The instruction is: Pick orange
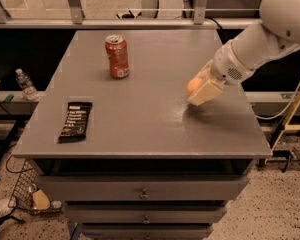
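The orange (192, 85) is a small round fruit at the right side of the grey table (140, 129). My gripper (198, 95) is shut on it, with a pale finger (206, 91) covering its right side. The orange hangs a little above the tabletop, and a shadow lies on the surface below it. The white arm reaches in from the upper right.
A red soda can (117, 57) stands upright at the back left of the table. A dark snack bar (75, 121) lies flat near the front left edge. Drawers sit under the tabletop. A water bottle (26, 84) is on the left and a yellow frame (291, 119) on the right.
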Motion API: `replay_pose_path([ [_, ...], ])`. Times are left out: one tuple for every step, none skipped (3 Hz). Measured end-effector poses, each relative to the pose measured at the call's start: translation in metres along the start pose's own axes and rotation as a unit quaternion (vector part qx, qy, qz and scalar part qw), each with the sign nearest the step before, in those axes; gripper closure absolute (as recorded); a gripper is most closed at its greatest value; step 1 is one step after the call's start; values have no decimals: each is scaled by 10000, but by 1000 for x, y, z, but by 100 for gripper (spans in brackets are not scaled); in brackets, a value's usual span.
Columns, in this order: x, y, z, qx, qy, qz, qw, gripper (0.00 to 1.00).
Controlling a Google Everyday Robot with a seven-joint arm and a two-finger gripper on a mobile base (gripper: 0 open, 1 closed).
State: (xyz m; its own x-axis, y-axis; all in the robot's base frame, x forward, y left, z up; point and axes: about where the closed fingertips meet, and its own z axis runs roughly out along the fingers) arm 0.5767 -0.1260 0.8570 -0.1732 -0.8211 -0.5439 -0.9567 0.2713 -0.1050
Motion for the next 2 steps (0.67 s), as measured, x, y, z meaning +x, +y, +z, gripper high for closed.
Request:
replay_pose_path([
  [-18, 7, -27, -32, -805, -269, 9964, 100],
  [-30, 11, -44, -58, -1317, -461, 9902, 100],
])
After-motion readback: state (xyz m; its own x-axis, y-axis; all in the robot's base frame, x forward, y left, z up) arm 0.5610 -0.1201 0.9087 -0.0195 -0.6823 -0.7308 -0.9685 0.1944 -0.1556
